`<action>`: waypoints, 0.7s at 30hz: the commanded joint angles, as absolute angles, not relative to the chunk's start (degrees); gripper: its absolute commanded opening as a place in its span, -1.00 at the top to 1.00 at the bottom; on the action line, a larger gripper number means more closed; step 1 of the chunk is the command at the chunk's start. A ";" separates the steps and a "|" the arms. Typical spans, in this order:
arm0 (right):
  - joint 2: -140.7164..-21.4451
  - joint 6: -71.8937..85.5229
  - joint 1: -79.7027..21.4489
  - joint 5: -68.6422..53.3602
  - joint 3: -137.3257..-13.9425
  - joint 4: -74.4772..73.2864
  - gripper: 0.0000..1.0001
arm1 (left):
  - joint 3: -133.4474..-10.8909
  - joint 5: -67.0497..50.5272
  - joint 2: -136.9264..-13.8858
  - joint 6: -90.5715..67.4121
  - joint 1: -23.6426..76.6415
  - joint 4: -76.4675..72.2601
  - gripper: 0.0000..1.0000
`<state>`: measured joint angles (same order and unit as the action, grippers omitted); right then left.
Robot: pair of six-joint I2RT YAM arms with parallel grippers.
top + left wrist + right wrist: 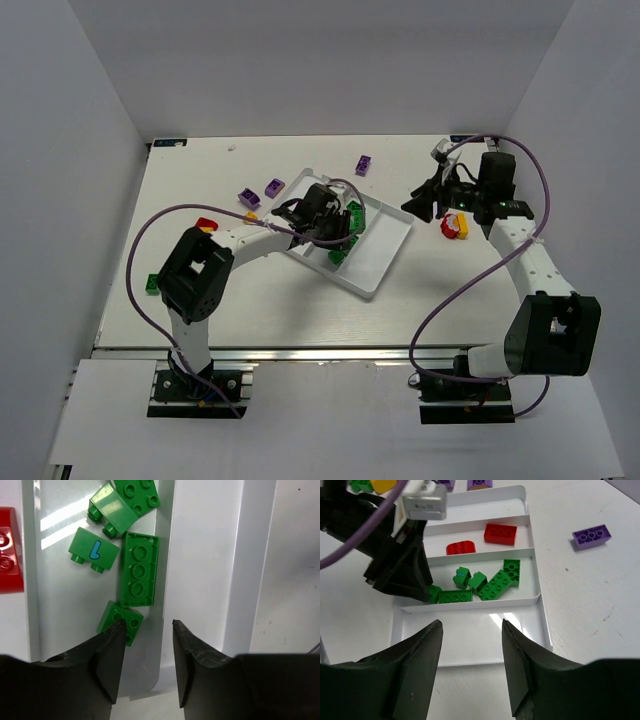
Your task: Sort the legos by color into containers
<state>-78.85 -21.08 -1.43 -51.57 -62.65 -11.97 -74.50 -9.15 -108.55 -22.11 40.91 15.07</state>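
Legos: several green legos lie loose in one long compartment of the white tray. Two red legos lie in the next compartment, on the side away from the right wrist camera. The tray sits skewed near the middle of the table.

Left wrist view: a long green brick lies along the divider, with a green brick bearing a blue mark just beside it.

Left gripper: over the green compartment, jaws partly apart, nothing between them. One fingertip overlaps the edge of a small green brick; I cannot tell whether they touch.

Right gripper: off the tray's right side, aimed at it, jaws parted, nothing held.

Unsorted on the table:
- three purple legos beyond the tray
- a red-and-yellow pair beside the right arm
- a red lego by the left arm
- a green lego near the left edge
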 commanded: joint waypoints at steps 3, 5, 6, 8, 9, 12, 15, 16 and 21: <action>-77.17 -19.26 -0.70 -45.02 -61.61 -9.85 -0.15 | -76.65 -2.83 -102.58 -22.41 41.13 15.82 0.12; -76.47 -18.37 -0.62 -38.69 -60.56 -8.53 -0.27 | -75.59 -0.89 -99.07 -23.11 40.87 15.73 0.47; -76.38 -17.24 -0.70 -35.97 -60.21 -7.74 -0.47 | -73.85 1.99 -97.75 -23.90 40.70 15.65 0.58; -76.64 -15.92 -0.62 -28.41 -59.42 -5.63 -0.74 | -71.64 4.29 -93.36 -24.69 40.08 15.99 0.73; -76.99 -15.73 -0.70 -26.39 -59.41 -5.45 -0.78 | -70.41 5.61 -91.69 -25.83 39.82 16.08 0.74; -79.27 -16.34 -0.01 -21.54 -60.90 -7.99 -0.79 | -63.83 8.96 -84.13 -28.37 38.24 15.21 0.48; -81.47 -20.82 1.66 -21.27 -62.40 -11.95 -0.79 | -57.41 10.81 -76.66 -31.28 36.22 15.12 -0.36; -82.52 -22.22 2.02 -20.49 -62.49 -11.95 -0.79 | -54.96 11.33 -74.90 -31.81 35.17 15.29 -0.48; -91.73 -20.92 5.17 -15.21 -70.28 -18.34 -0.79 | -49.05 11.07 -65.59 -34.88 33.40 16.35 -0.63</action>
<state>-86.67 -20.25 3.16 -20.38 -63.46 -13.96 -51.53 9.76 -69.95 -31.79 33.85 15.46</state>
